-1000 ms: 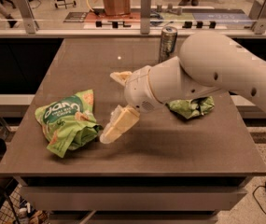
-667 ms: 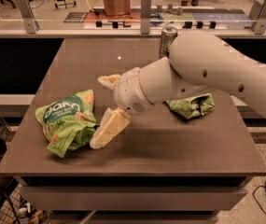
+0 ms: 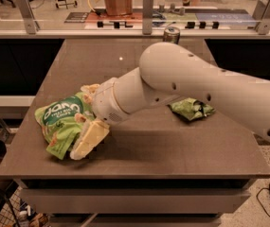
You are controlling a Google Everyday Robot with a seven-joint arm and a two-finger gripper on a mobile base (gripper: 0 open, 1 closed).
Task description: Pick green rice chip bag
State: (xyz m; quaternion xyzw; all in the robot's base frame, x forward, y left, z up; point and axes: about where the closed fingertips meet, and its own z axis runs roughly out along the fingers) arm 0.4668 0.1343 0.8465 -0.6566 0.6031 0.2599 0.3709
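Green rice chip bag [image 3: 61, 122] lies crumpled on the front-left part of the table [image 3: 172, 148], logo side up, with its lower end toward the table's front edge. The gripper [image 3: 81, 122] sits over that same front-left part, at the bag's right edge. Its 2 pale fingers [image 3: 89, 138] are spread apart, not clamped: 1 lies at the bag's upper right corner and the other runs along its lower right side toward the table's front. The white arm [image 3: 196, 79] reaches in across the table from the right. A smaller green bag [image 3: 191, 109] lies on the right half of the table, partly under the arm. A can [image 3: 171, 33] stands at the table's back edge.
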